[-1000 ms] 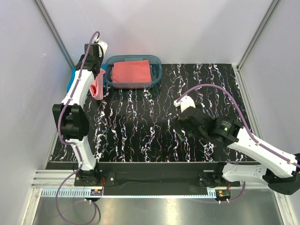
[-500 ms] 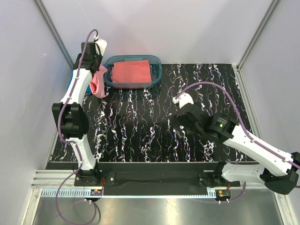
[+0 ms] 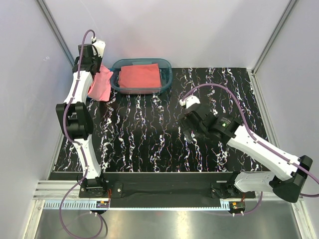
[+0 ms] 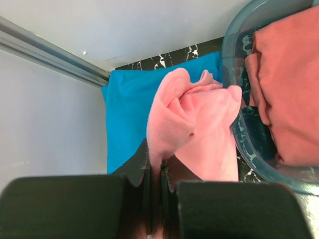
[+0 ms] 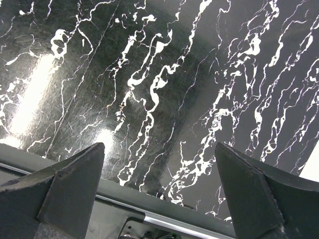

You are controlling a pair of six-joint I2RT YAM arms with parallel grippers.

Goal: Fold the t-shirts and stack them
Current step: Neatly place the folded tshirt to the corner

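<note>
**Left arm holds pink shirt at back-left corner**

Top view: since a second ago my left gripper (image 3: 93, 69) has swung back toward the corner. The pink shirt (image 3: 101, 85) now hangs wider beside the tub (image 3: 166, 74), and the red shirt (image 3: 140, 76) lies folded inside. The right gripper (image 3: 192, 128) has moved only slightly over the table (image 3: 149, 139).

Left wrist: the jaws are clenched on the pink shirt's edge. A blue shirt (image 4: 128, 114) lies behind it, partly covered. The tub is cut off.

Right wrist: the jaws are spread wide, holding nothing.

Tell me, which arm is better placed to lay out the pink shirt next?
Left, probably: the left gripper is shut on the pink t-shirt, beside the tub. The right gripper hangs open over the table, holding nothing.
</note>
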